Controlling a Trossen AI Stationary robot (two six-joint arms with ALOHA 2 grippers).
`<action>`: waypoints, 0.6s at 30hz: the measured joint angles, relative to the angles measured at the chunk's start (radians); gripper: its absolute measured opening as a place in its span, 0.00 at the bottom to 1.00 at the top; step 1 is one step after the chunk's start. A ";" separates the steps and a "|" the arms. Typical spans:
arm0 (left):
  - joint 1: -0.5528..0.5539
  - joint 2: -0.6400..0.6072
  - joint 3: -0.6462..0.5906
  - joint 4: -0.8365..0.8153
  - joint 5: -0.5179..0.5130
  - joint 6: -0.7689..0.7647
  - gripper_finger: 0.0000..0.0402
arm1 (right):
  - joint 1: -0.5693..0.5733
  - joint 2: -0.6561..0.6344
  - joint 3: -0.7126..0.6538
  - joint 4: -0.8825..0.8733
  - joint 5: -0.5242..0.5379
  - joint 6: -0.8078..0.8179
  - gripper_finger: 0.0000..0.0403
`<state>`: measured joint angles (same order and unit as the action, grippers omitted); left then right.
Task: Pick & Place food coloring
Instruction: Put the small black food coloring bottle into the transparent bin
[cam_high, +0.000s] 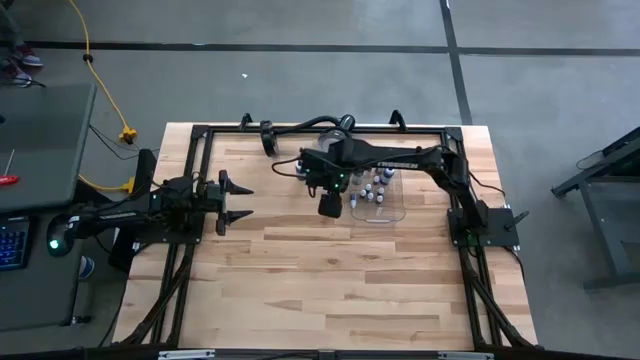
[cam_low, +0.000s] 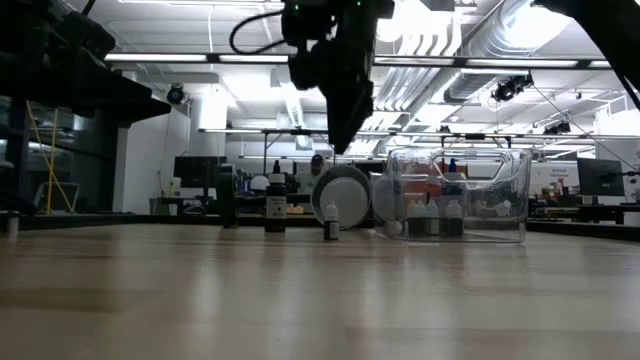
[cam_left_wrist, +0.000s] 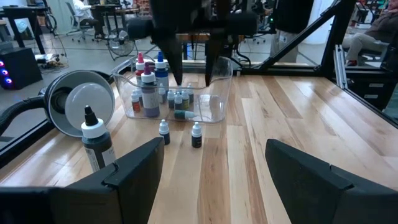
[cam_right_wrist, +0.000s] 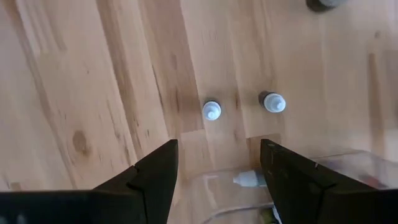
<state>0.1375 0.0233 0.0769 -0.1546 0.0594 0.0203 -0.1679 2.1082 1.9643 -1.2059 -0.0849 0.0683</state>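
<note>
Two tiny food coloring bottles with white caps (cam_right_wrist: 211, 111) (cam_right_wrist: 273, 102) stand upright on the wooden table just outside the clear tray (cam_left_wrist: 217, 102). More food coloring bottles (cam_left_wrist: 149, 90) stand inside the tray, and one (cam_right_wrist: 247, 180) lies on its floor. My right gripper (cam_right_wrist: 219, 149) hangs open above the two loose bottles, pointing down, touching nothing; it also shows in the low view (cam_low: 340, 110). My left gripper (cam_high: 240, 200) waits open at the table's left, pointing level toward the tray.
A larger dark bottle with a black tip (cam_left_wrist: 94, 142) stands left of the tray. Behind it a round silver lamp head (cam_left_wrist: 81, 99) on a black gooseneck sits at the far edge. A black frame (cam_high: 200, 135) borders the table. Bare wood (cam_high: 330, 290) lies toward the near edge.
</note>
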 joint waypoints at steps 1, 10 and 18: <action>0.000 0.000 0.000 0.000 0.000 0.000 0.69 | -0.003 0.000 -0.019 0.017 -0.005 0.014 0.53; 0.000 0.000 0.000 0.000 0.000 0.000 0.69 | -0.018 -0.001 -0.155 0.156 0.001 0.246 0.54; 0.000 0.000 0.000 0.000 0.000 0.000 0.69 | -0.013 -0.001 -0.230 0.242 0.004 0.409 0.54</action>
<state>0.1374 0.0233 0.0772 -0.1545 0.0595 0.0204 -0.1806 2.1075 1.7344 -0.9634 -0.0808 0.4774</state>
